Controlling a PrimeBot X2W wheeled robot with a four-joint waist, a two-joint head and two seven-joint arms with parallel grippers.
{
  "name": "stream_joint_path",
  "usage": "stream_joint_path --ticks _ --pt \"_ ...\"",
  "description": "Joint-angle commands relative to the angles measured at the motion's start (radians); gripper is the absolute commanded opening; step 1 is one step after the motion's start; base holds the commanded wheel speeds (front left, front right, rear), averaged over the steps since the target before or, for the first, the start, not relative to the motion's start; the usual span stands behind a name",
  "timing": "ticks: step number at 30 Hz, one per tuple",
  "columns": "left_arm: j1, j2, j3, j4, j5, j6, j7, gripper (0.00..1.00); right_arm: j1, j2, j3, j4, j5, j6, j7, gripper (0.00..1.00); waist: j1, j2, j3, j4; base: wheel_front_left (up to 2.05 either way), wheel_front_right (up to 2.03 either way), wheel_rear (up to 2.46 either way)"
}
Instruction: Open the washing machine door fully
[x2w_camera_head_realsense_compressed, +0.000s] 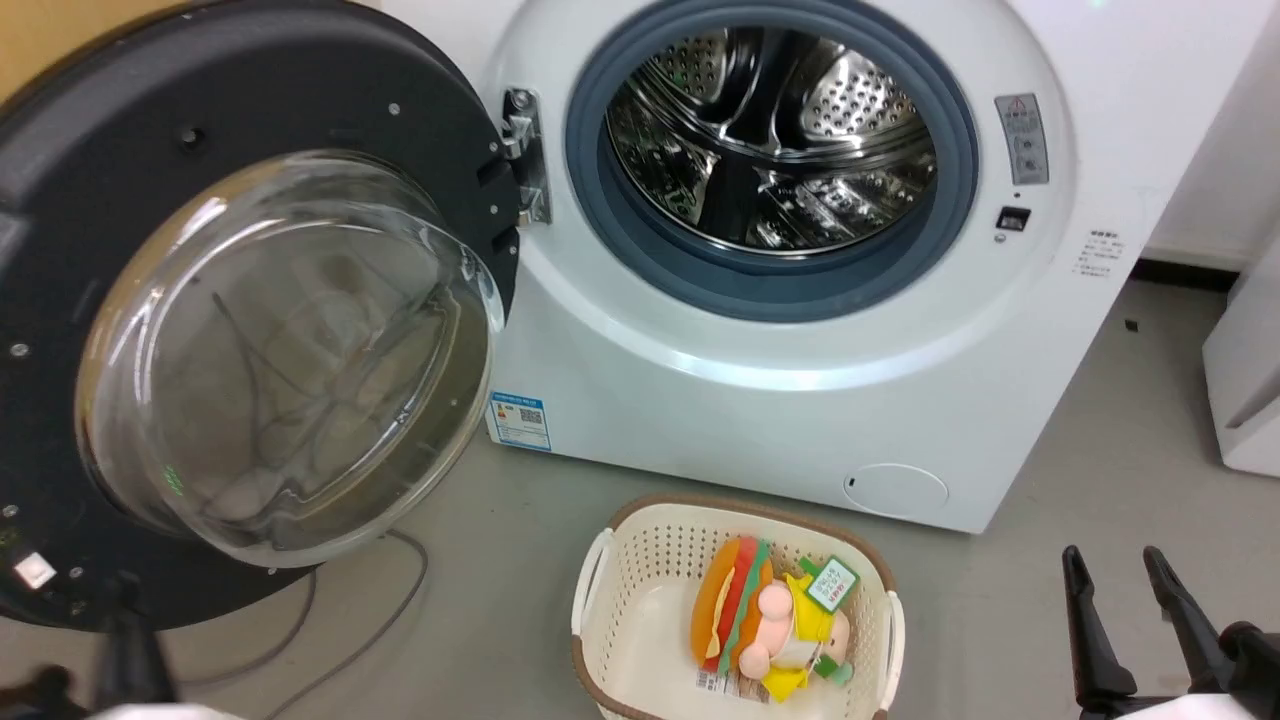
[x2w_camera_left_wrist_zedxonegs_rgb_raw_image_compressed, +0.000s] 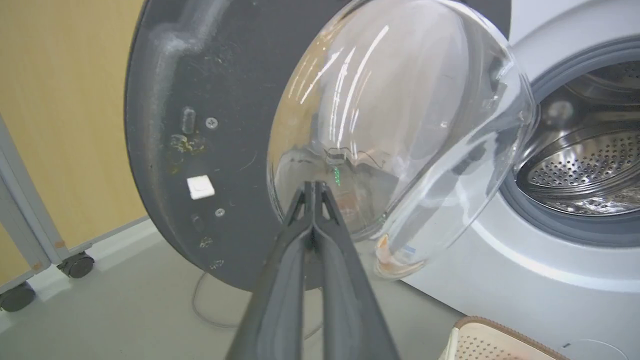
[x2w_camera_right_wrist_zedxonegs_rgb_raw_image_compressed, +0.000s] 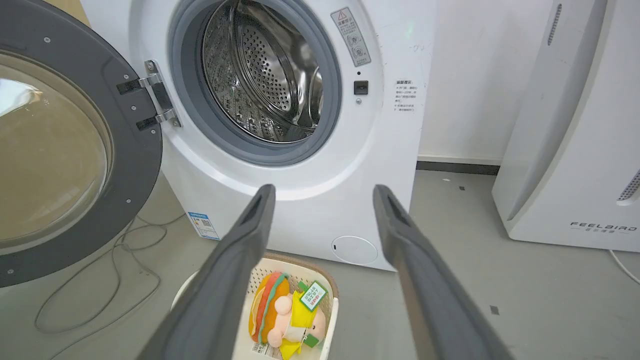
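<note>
Left gripper (x2w_camera_left_wrist_zedxonegs_rgb_raw_image_compressed: 315, 186) fingers pressed together; right gripper (x2w_camera_right_wrist_zedxonegs_rgb_raw_image_compressed: 322, 189) fingers spread apart

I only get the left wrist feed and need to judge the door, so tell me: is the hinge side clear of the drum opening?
Observer: Yes. In the head view the washing machine door stands out to the left of the washing machine on its hinge, leaving the drum uncovered.
Operator: Where is the right gripper?
Observer: The right gripper sits at the head view's lower right, fingers apart, holding nothing, away from the door.
Operator: What's in that basket?
Observer: The basket holds a plush hot dog toy and a plush doll in yellow clothes.
</note>
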Motion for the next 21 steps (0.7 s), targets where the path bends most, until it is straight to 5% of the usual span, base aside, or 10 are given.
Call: stream_joint_path --ticks 1,2,3,21 --pt "0.023 -0.018 -0.018 -0.018 0.01 0.001 -0.004 0.48 0.012 0.003 -0.002 0.001 0.006 0.001 0.006 1.0 0.0 0.0 -0.009 0.005 0.0 0.0 0.0" --pt "0.037 -0.033 -0.034 -0.028 0.013 0.003 0.005 0.83 0.013 0.003 -0.002 -0.002 0.003 0.001 0.006 1.0 0.0 0.0 -0.011 0.007 0.0 0.0 0.0" --pt "0.049 -0.044 -0.053 -0.039 0.018 0.004 0.019 1.0 0.014 0.003 -0.003 -0.005 0.002 0.001 0.006 1.0 0.0 0.0 -0.013 0.009 0.0 0.0 0.0" --pt "0.055 -0.107 -0.384 -0.189 0.215 -0.01 0.118 1.0 0.01 0.003 0.036 -0.041 -0.044 0.001 0.022 1.0 0.0 0.0 -0.012 -0.113 0.0 0.0 0.0"
